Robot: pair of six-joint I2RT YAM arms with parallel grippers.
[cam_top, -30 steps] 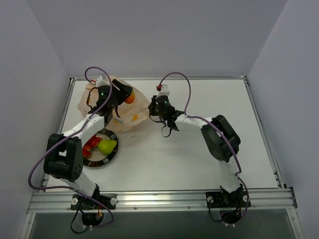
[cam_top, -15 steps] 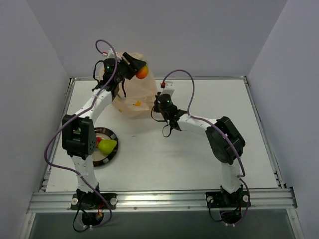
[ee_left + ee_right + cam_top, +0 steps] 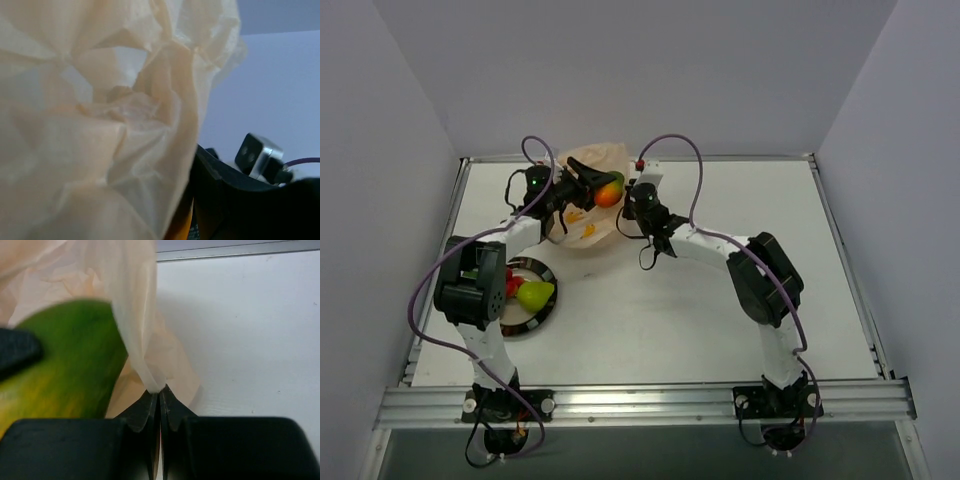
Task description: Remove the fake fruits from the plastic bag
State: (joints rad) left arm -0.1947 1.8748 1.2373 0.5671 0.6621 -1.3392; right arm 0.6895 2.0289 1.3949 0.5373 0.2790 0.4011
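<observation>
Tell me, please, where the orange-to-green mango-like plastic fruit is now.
Top view: the left hand holds the mango-like fruit over the crinkly peach plastic bag, beside the right hand.

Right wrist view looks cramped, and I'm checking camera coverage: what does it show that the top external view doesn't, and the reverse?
Only right wrist: the right end effector, pinched shut on a fold of the plastic bag, close up. Only top external: the left end effector gripping the fake mango, and the plate holding the pear and red pieces. Both: the bag and the mango.
</observation>
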